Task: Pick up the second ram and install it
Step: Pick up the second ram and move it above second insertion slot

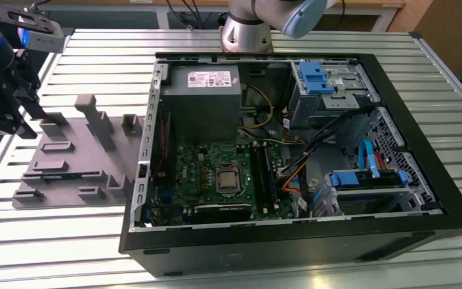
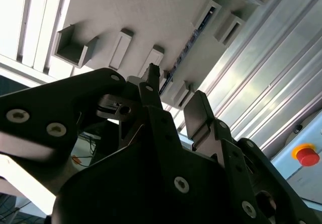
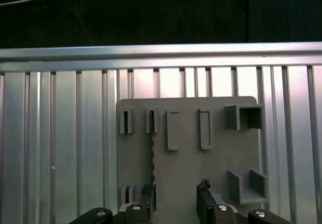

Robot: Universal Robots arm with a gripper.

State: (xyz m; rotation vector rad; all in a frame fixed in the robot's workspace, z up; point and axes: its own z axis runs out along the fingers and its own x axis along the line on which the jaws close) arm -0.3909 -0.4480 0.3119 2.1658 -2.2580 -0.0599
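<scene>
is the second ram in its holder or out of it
In: the second ram stands on edge in a slot of the gray holder; the open gripper holds nothing.

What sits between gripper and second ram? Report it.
Nothing: in the second wrist view, bare air separates the gripper from the second ram.

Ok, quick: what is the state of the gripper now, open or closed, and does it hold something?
Gripper: open, holding nothing, above the grey holder where the second ram sits in its slot.
</scene>
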